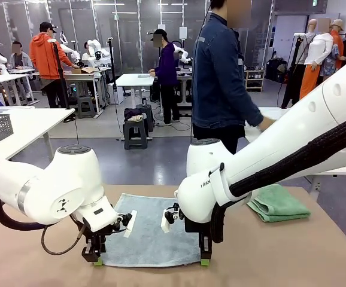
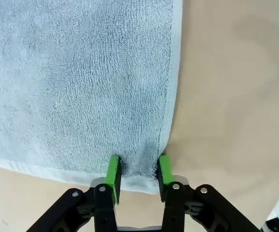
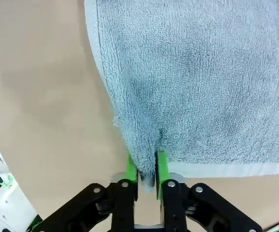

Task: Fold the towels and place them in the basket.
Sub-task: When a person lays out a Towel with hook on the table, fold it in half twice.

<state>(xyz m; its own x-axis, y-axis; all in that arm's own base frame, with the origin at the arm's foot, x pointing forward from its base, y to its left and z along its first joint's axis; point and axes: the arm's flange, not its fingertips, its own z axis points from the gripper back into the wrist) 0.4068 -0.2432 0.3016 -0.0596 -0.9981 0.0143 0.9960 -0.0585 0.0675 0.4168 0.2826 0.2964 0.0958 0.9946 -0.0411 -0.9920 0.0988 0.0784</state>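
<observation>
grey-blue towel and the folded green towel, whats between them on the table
Bare tabletop in the front view, though the right arm hides part of that stretch.

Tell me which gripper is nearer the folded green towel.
Right. The right gripper pinches the near corner of the grey-blue towel on the side toward the green towel; the left gripper pinches its other near corner, farther away.

Two glossy white robot arms show rounded joint housings: the left white arm (image 1: 53,191) carries a grey disc cap and a thick black hose (image 1: 5,222), while the right white arm (image 1: 293,134) wears a black braided cable sleeve (image 1: 299,158) and small dark lettering. The left black two-finger gripper (image 2: 138,169) and the right black two-finger gripper (image 3: 146,166) bear bright green pads and silver screw heads.
</observation>
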